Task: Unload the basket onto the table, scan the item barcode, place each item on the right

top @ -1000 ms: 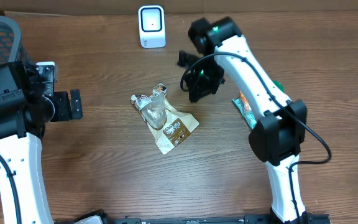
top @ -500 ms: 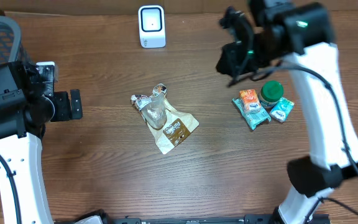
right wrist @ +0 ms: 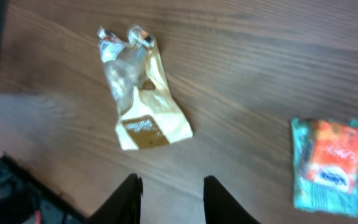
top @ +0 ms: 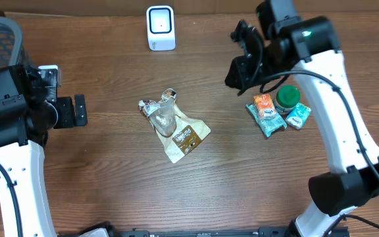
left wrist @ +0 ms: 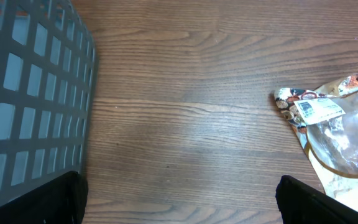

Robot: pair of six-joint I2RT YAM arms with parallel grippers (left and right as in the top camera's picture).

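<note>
Right claw (top: 240, 64) raised above the counter (top: 110, 184), released: its two fingers stand parted with only bare wood showing between them in the right wrist view. Left claw (top: 77, 110) at the left side of the counter, fully released, its fingers at the two lower corners of the left wrist view and holding nothing. Pouch (top: 175, 125), brown with a clear, crumpled upper part bearing a white printed label, lies flat at mid-counter, between the two claws and touching neither. White scanner (top: 160, 27) stands at the far edge, well apart from the pouch. Orange packet (top: 263, 108), green-lidded jar (top: 287, 97) and teal packet (top: 298, 116) are clustered just below the right claw. Grey basket (left wrist: 30, 93) sits at the far left.
</note>
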